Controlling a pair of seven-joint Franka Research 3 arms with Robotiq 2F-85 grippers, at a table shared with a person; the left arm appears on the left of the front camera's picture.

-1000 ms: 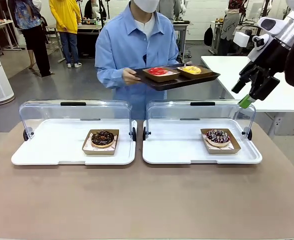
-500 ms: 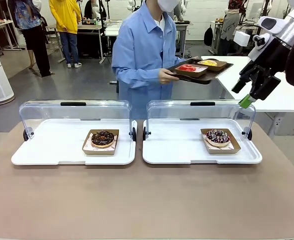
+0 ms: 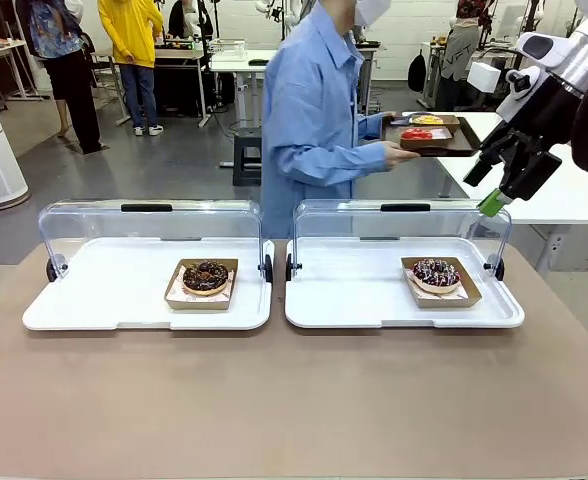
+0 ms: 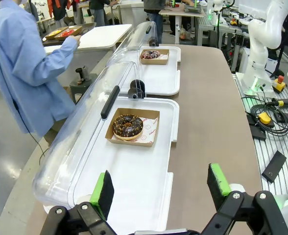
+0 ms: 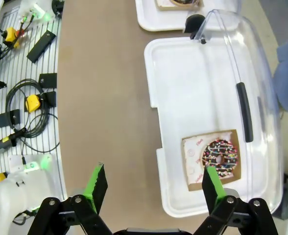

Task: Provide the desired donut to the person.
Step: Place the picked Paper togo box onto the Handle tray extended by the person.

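Writing: none legible on the boxes, trays or lids.
Trays: two white trays on the tabletop (image 3: 294,400), left tray (image 3: 94,310) and right tray (image 3: 354,305), side by side, each with a clear lid (image 3: 149,222) tipped up at its 12 o'clock edge.
Donuts on tabletop: two, each in a brown card box; chocolate donut (image 3: 205,275) toward 3 o'clock of the left tray, sprinkled donut (image 3: 436,272) toward 3 o'clock of the right tray.
Person: person (image 3: 314,120) in a blue shirt stands beyond the trays at 12 o'clock, turned sideways, holding a dark tray (image 3: 444,140) with two more boxed items, one red, one yellow.
Left pincer: left pincer (image 4: 158,188) released, held out past the left tray's 9 o'clock end (nothing between the pads).
Right pincer: right pincer (image 5: 151,188) released, empty, above the right tray's edge; from the front it sits high at 2 o'clock.
Around: cables and small devices lie beside the tabletop.
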